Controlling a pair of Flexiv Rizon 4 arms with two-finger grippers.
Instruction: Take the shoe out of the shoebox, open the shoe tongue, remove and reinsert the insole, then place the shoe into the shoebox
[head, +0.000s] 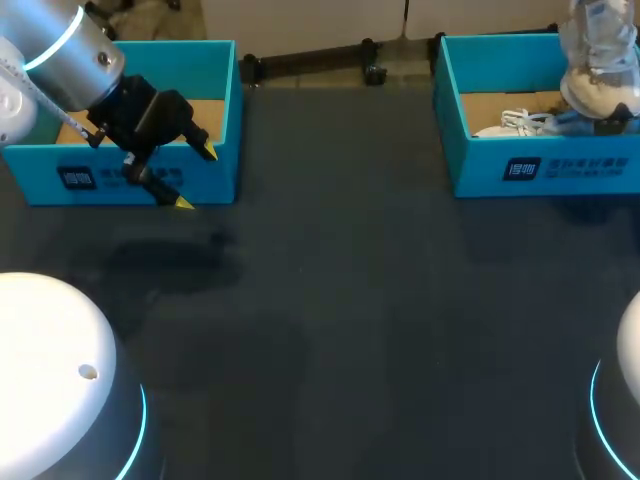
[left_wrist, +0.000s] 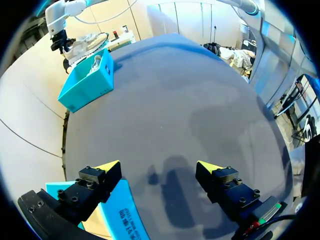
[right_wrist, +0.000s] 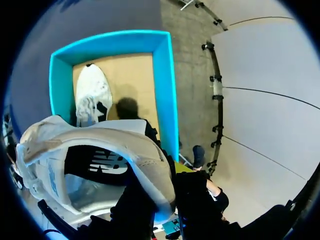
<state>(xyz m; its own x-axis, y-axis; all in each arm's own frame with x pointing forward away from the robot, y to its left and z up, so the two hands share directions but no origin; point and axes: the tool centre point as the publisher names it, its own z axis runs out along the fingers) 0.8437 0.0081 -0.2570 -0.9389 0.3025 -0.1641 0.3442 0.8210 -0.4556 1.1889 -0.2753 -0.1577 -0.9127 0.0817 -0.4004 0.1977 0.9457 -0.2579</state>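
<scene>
Shoe (right_wrist: 95, 150) pinched by right gripper (right_wrist: 167, 190) above the shoebox (right_wrist: 170, 90) — tongue and insole likely pending; left gripper (left_wrist: 158, 166) spread apart.

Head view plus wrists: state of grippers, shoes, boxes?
left gripper: open, empty.
right gripper: shut on held shoe.
held shoe: raised above right shoebox.
second shoe: lying inside right shoebox.
right shoebox: open, no lid.
left shoebox: open, no lid.
</scene>
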